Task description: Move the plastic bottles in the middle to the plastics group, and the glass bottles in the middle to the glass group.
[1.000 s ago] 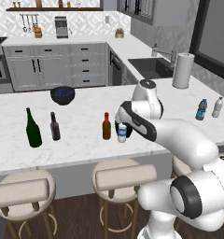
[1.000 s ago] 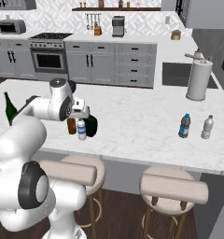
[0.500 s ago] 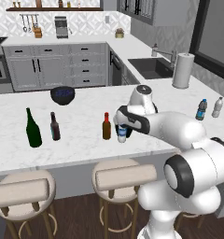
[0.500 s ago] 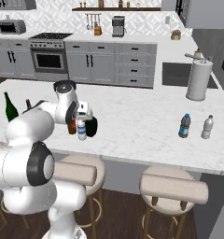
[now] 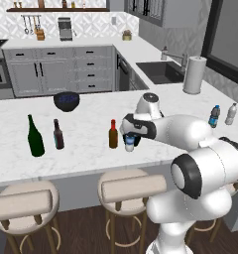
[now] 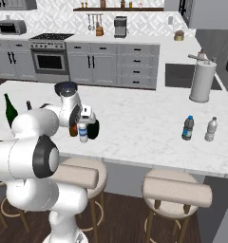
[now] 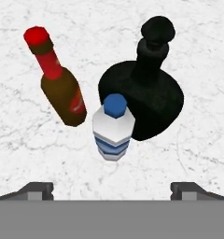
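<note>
Mid-table on the white marble table [image 5: 81, 149], the gripper [image 7: 112, 189] hangs w/ jaws wide & empty over the small clear water bottle with blue label band [image 7: 112, 128], hemmed by the slim amber-brown bottle with reddish top [image 7: 58, 79] on one side & the squat black round-bellied bottle [image 7: 146, 88] touching behind. Vs. a sec ago, arm's elbow has swung higher; bottles unmoved. Tall dark-green wine bottle [image 5: 35, 136] & dark-brown bottle [image 5: 58, 135] stand well apart at one end, two small clear bottles [image 6: 199, 128] at the other.
</note>
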Controlling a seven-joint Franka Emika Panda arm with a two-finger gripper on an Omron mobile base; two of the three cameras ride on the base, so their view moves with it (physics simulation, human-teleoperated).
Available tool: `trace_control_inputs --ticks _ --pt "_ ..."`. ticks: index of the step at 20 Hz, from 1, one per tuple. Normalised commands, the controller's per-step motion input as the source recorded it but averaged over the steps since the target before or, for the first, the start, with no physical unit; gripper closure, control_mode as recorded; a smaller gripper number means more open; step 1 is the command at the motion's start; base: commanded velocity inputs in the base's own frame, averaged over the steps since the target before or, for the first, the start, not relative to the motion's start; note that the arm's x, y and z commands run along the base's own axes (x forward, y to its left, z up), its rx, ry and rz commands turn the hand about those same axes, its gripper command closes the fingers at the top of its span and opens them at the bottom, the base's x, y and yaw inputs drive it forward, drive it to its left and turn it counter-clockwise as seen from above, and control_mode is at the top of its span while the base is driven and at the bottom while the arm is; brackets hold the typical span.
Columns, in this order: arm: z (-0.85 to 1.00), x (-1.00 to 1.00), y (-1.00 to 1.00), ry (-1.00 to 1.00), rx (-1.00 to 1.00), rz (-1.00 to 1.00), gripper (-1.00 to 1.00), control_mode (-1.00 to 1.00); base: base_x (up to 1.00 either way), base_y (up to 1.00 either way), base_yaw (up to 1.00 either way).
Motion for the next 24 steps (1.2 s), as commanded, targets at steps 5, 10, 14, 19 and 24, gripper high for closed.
trace_control_inputs --ticks 5,10,14,19,24 --pt "-0.25 0.0 0.0 0.0 0.0 0.01 -1.0 -1.0 0.0 0.0 0.0" --pt "-0.15 0.01 0.0 0.0 0.0 0.01 -1.0 -1.0 0.0 0.0 0.0" --pt "-0.14 0.08 0.0 0.0 0.0 0.0 -1.0 -1.0 0.0 0.0 0.0" --pt "-0.09 0.32 0.0 0.0 0.0 0.0 -1.0 -1.0 0.0 0.0 0.0" --pt "-0.01 0.22 0.0 0.0 0.0 0.0 -1.0 -1.0 0.0 0.0 0.0"
